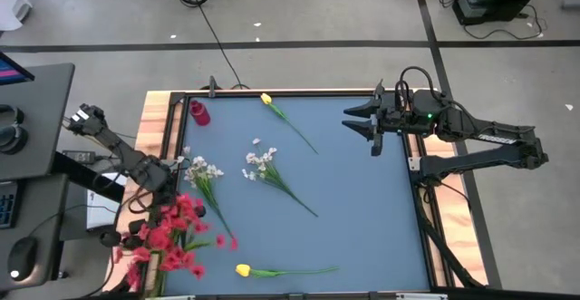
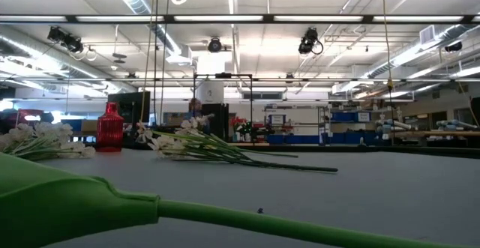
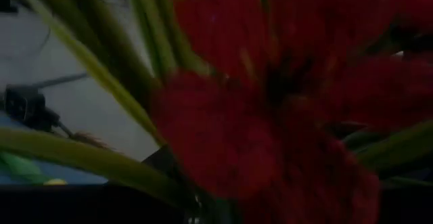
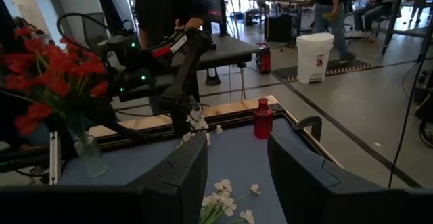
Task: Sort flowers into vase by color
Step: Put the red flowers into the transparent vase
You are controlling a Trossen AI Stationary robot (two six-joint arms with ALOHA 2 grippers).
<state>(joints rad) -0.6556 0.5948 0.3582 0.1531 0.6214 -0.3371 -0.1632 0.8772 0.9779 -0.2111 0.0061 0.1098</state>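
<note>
Blue table [image 1: 362,227] carries the vase [image 1: 199,112] upright at 10 o'clock, left gripper [image 1: 172,175] among red flowers [image 1: 174,227], finger state indeterminable, and right gripper [image 1: 370,124] open at 2 o'clock.

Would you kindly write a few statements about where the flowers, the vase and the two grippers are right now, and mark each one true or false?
1. The red vase stands near the table's far left corner. True.
2. A yellow tulip is standing in the red vase. False: it lies flat on the blue mat, apart from the vase, and no stem shows in the vase.
3. The right gripper is open and holds nothing. True.
4. The red flowers lie under the right gripper. False: they are bunched at the table's near left, beside the left gripper.
5. Two sprays of white blossoms lie on the mat. True.
</note>
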